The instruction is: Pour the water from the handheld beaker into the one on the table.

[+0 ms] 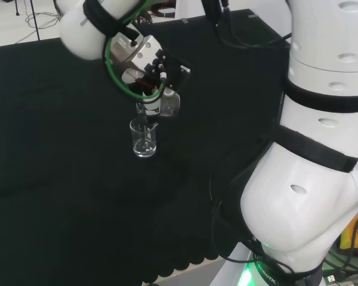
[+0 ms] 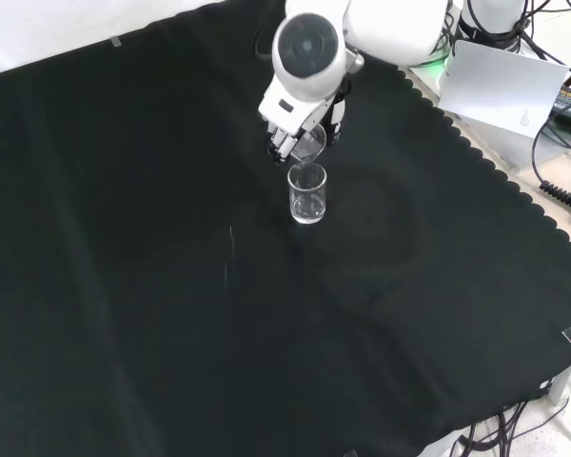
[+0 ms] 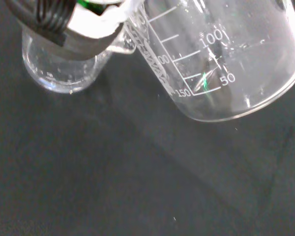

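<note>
A scallop-edged black cloth (image 2: 124,286) is covering the bench, with pale floor (image 1: 12,24) and tangled dark cables (image 2: 561,181) lying beyond its edges.

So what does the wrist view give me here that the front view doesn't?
The wrist view alone shows the printed scale lines on the held beaker and the spout of the beaker on the cloth. The front view alone shows the arm's white link above the hand and the cloth's scalloped edge. Both show the two beakers close together on black cloth.
</note>
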Controlling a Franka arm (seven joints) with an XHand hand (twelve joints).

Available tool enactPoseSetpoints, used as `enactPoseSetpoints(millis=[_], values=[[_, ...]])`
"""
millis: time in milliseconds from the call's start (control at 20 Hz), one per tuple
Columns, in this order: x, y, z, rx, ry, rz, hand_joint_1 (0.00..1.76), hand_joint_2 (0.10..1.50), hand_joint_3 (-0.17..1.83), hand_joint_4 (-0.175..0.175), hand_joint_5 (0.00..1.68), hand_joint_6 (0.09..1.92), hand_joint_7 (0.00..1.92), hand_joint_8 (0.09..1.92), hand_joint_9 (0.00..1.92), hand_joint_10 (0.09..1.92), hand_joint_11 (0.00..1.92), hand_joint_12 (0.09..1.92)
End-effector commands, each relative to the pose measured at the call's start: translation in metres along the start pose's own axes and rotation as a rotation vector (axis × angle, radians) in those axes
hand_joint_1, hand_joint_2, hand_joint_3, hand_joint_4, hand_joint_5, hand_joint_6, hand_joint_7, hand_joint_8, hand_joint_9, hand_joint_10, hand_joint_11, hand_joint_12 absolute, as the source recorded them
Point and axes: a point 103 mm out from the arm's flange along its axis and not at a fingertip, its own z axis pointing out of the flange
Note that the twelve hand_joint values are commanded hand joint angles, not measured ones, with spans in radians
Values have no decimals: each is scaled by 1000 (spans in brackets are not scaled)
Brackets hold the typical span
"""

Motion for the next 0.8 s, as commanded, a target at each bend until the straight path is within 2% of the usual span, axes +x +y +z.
enactPoseSetpoints(millis=[50, 500, 600, 650, 800], values=[[-20, 0, 6, -119, 136, -45, 1321, 1019, -175, -175, 1459, 156, 1517, 108, 1719, 87, 1424, 578], [-43, 6, 11, -236, 238, -57, 1321, 1019, -175, -175, 1460, 151, 1519, 102, 1716, 87, 1421, 576], [-47, 8, 12, -268, 268, -64, 1316, 1016, -175, -109, 1441, 138, 1574, 87, 1714, 87, 1421, 574], [-49, 9, 12, -282, 277, -70, 1314, 1015, -175, -90, 1436, 133, 1589, 87, 1714, 87, 1421, 573], [-55, 14, 14, -310, 308, -88, 1313, 1015, -175, -73, 1433, 127, 1604, 87, 1713, 87, 1422, 572]])
